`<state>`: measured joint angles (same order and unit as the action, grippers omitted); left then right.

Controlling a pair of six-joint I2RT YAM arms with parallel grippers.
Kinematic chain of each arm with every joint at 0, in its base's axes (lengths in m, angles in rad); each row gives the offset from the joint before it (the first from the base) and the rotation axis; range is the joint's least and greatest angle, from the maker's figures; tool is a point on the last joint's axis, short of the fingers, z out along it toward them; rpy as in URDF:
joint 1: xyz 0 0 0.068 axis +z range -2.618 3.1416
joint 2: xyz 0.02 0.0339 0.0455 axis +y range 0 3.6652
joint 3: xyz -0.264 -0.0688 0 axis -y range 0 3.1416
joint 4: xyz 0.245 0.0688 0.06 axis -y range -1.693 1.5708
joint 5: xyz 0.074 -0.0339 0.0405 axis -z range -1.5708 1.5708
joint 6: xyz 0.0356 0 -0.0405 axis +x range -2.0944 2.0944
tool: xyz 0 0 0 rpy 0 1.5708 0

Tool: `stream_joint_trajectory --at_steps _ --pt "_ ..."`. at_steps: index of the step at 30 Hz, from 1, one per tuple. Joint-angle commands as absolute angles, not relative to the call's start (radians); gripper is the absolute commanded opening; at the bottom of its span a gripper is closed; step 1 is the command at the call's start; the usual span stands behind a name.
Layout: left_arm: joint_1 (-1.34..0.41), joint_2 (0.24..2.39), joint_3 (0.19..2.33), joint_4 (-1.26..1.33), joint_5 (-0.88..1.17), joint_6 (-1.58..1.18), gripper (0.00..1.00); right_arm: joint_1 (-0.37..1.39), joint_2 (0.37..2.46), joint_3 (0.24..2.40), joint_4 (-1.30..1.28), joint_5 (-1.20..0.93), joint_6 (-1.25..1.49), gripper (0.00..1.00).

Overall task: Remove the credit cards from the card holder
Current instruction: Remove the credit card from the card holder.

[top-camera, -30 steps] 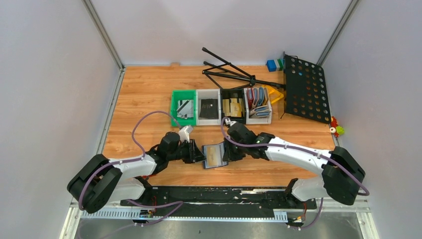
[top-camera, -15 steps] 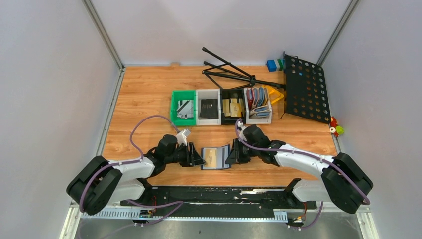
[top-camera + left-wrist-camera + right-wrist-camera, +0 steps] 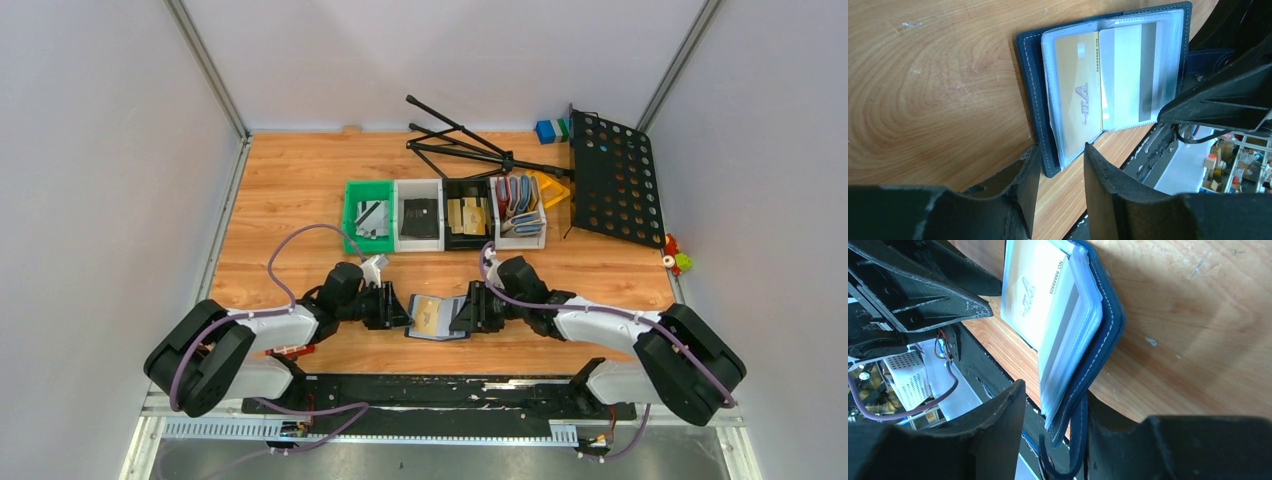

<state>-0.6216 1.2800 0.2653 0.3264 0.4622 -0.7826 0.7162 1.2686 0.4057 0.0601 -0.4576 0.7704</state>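
One wooden table (image 3: 300, 190) carries the navy card holder (image 3: 437, 318), lying open by the near edge. At its left edge the left gripper (image 3: 1060, 155) straddles it, jaws spread. The right gripper (image 3: 1055, 395), also spread, brackets the raised right flap. Inside the clear sleeves sit a gold card (image 3: 1075, 95) and a silver-grey striped card (image 3: 1128, 75).

Gold card (image 3: 1075, 92) in clear sleeve of navy card holder (image 3: 1028, 95): large stylised "VIP"; along edge small "NO" plus digit row, mostly eights, ending unclear.
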Motion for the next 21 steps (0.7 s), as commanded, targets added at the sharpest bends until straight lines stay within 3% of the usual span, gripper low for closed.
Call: stream_joint_trajectory --at_steps 1,6,11,12,21 --pt "-0.62 1.307 0.268 0.271 0.424 -0.735 0.44 0.709 1.305 0.386 0.202 -0.479 0.824 0.42" --pt "-0.622 1.293 0.267 0.269 0.43 -0.738 0.43 0.708 1.353 0.391 0.224 -0.449 0.858 0.38" --pt "-0.621 1.224 0.258 0.254 0.43 -0.739 0.44 0.706 1.368 0.406 0.223 -0.46 0.855 0.05" --pt "-0.619 1.201 0.254 0.247 0.424 -0.741 0.44 0.705 1.354 0.401 0.231 -0.47 0.858 0.02" --pt "-0.511 0.874 0.18 0.204 0.481 -0.801 0.47 0.674 1.178 0.352 0.301 -0.559 0.899 0.0"
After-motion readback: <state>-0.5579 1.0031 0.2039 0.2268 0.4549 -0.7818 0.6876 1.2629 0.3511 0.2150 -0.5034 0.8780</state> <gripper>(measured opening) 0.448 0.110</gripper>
